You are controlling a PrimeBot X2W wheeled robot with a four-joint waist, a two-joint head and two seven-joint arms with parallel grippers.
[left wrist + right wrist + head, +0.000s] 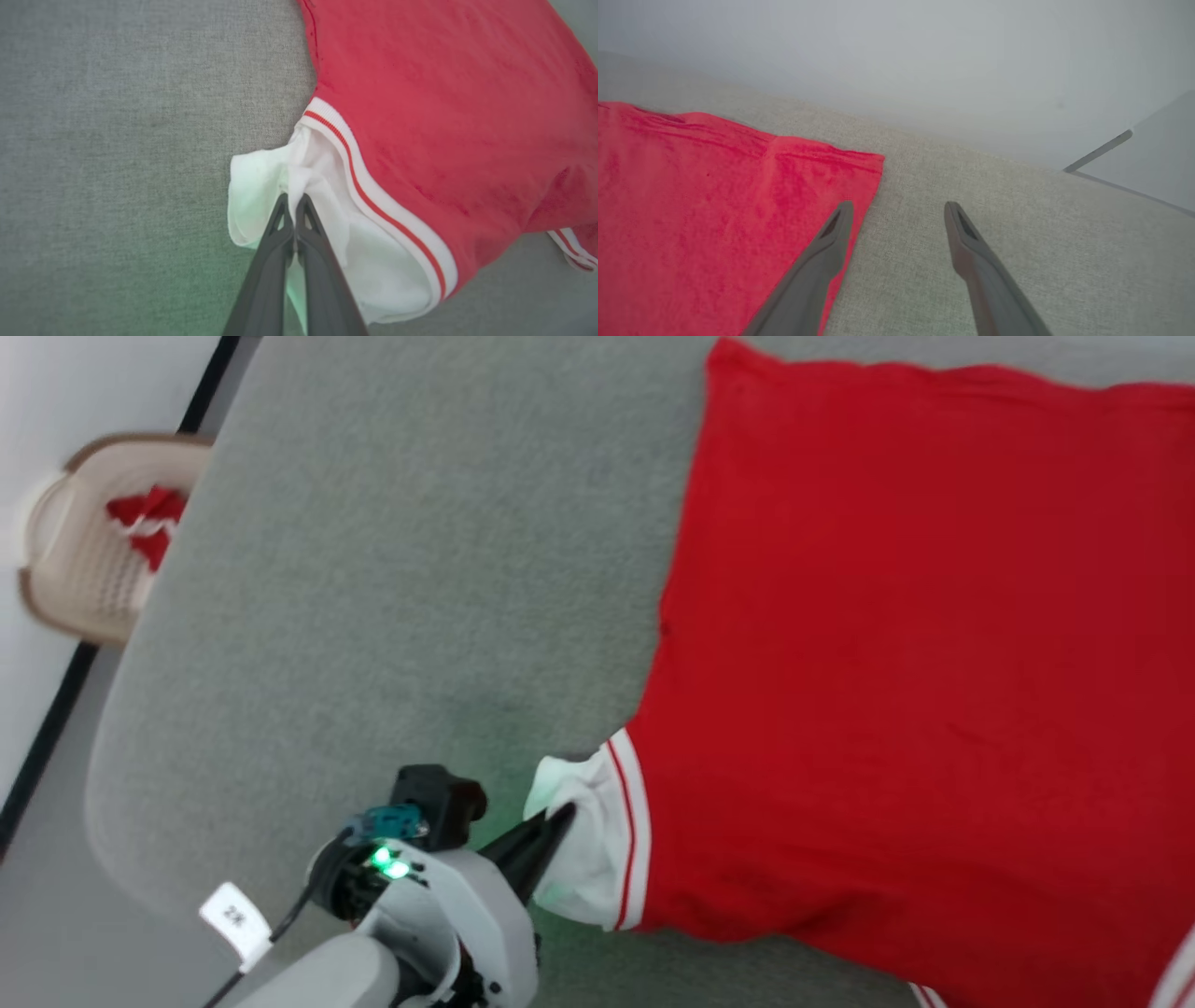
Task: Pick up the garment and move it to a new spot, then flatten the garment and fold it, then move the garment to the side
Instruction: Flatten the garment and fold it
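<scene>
The garment (915, 663), a bright red T-shirt, lies spread on the grey table (392, 569), filling the right half of the head view. Its white sleeve end (583, 845) with striped trim points toward the table's left side. My left gripper (560, 821) is shut on that white sleeve end; in the left wrist view the two dark fingers (306, 219) pinch a fold of the white cloth (261, 182). My right gripper (899, 207) hovers open over the table beside a red corner of the garment (714, 200), nothing between its fingers.
A beige perforated basket (79, 574) holding a small red-and-white cloth bundle (145, 523) stands on the floor past the table's far left edge. Bare grey tabletop (117, 140) stretches left of the garment. A pale wall (896, 60) rises behind the table.
</scene>
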